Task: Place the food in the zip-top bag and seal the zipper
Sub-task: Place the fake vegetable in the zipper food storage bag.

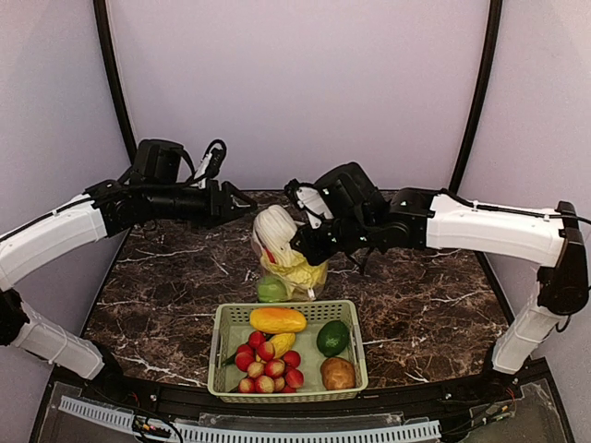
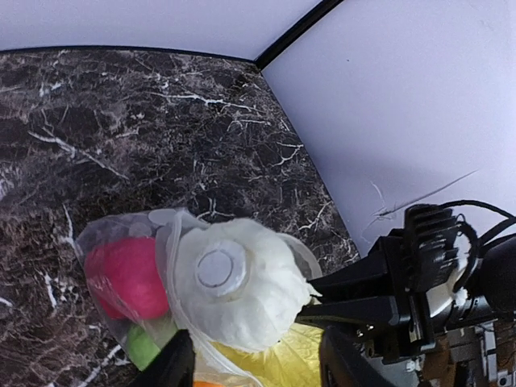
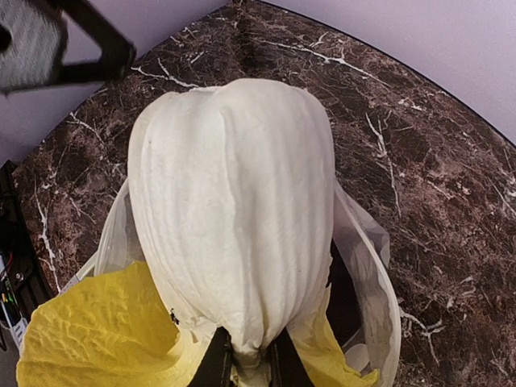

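Napa cabbage (image 1: 275, 231) stands stalk-up, half inside the zip-top bag (image 3: 367, 266) on the worktop (image 1: 166, 277). Right fingers (image 3: 216, 364) clamp its mid-body; left fingers (image 2: 172, 367) apart, empty. Likely light, stiff, slick; bag film floppy, so take its mouth edge.

You'll find the zip-top bag (image 3: 367, 266) standing upright, clear and crumpled, its mouth gaping wide around the napa cabbage (image 1: 275, 233). The cabbage sits leaf-end down, with its yellow leaves inside the bag and its white stem end poking well above the rim, leaning a little. Low in the bag, pressed against the plastic, lie the magenta-pink fruit (image 2: 125, 278) and the green apple (image 1: 271, 290). The zipper seems unsealed, though the strip itself is too faint to pick out.
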Robot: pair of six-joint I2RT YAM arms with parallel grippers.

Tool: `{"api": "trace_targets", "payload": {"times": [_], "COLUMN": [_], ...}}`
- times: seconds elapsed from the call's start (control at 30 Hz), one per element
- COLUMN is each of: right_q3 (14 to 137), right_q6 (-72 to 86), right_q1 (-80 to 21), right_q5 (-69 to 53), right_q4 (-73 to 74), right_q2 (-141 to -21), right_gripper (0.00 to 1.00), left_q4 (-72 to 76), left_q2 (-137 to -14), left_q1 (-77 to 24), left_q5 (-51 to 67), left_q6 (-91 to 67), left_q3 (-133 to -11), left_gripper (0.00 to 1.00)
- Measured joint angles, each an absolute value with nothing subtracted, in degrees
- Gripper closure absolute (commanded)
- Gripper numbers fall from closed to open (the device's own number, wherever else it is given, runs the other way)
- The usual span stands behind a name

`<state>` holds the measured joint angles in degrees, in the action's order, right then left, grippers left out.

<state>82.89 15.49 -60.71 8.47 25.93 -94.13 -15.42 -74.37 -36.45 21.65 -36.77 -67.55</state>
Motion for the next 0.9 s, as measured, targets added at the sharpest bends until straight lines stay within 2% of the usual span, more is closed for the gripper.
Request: {"api": "trace_targets", "payload": {"times": [0.1, 0.23, 0.47, 0.67, 0.73, 0.8, 0.9], "right_q3": [78.7, 71.8, 62.7, 60.0, 59.7, 59.5, 58.9], "right_q6": [15.0, 13.6, 9.3, 4.5, 3.3, 2.6, 2.1], "right_q1": [-60.7, -60.8, -61.1, -61.8, -61.9, -61.9, -61.9], "right_q5": [7.6, 7.0, 5.9, 5.1, 4.8, 4.6, 4.6], "right_q4": [23.2, 17.8, 8.7, 5.1, 4.5, 4.2, 4.1], "right_q2": [-93.0, -89.4, -83.2, -82.7, -82.7, -82.6, -82.3], "right_gripper": [1.00, 1.00, 1.00, 1.00, 1.00, 1.00, 1.00], "left_q4": [-18.0, -21.3, -25.5, -27.2, -27.9, -28.8, -29.8], "left_q2": [-76.9, -82.3, -90.5, -92.9, -93.6, -94.4, -95.4], "left_q1": [-35.9, -35.7, -35.7, -35.8, -35.9, -35.9, -35.9], "left_q5": [21.3, 21.9, 26.5, 30.6, 31.1, 31.2, 31.7], "left_q6": [-34.3, -31.2, -27.7, -26.7, -26.1, -25.5, -24.8], "left_q3": [-72.8, -78.9, -83.7, -84.0, -84.8, -85.8, -86.8], "left_gripper": [0.31, 0.27, 0.26, 0.25, 0.29, 0.39, 0.43]}}
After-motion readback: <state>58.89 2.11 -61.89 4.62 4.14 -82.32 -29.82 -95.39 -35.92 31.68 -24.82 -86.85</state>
